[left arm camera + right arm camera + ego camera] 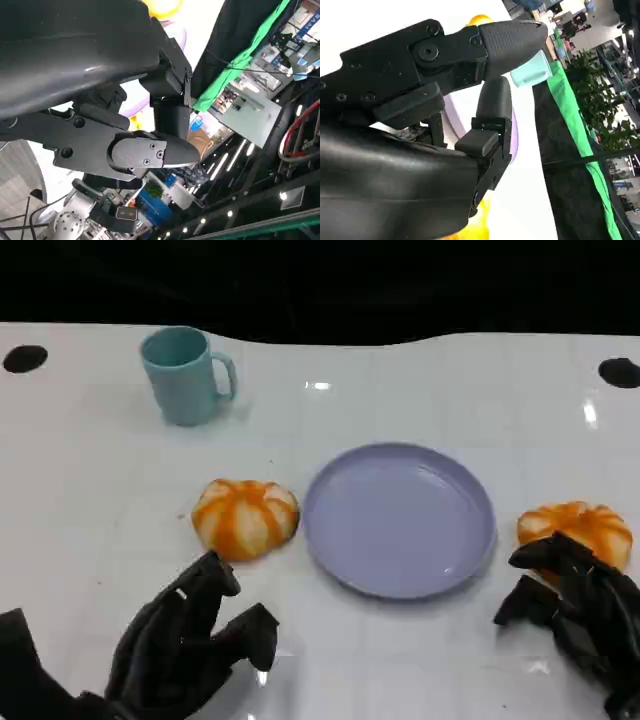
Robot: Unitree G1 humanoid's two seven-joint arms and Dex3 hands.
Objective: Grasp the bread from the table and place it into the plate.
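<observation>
Nearest you, your left hand [190, 645] hangs low over the table [90, 500], fingers apart and curved, holding nothing. Your right hand [570, 605] sits at the table's right edge, its fingertips touching or just over the near side of the right bread [580, 525]; you cannot tell from the head view whether they have closed on it, and the right wrist view shows fingers [492, 105] spread with nothing plainly between them. Judge it released for now.

A second bread [245, 518] lies just beyond your left hand, just beside the plate's [400, 518] left rim. The plate lies between the two breads and has nothing in it.

If you take the right bread, bring the hand further over its top so the fingers wrap both sides, not just the near edge; it looks soft and domed, so squeeze gently. Lift clear of the rim before you cross to the plate's middle.

The right bread's near half is hidden behind your fingers. Both wrist views are mostly blocked by the hands' own shells. The cup [187, 375] stands far back left, well apart from everything.
</observation>
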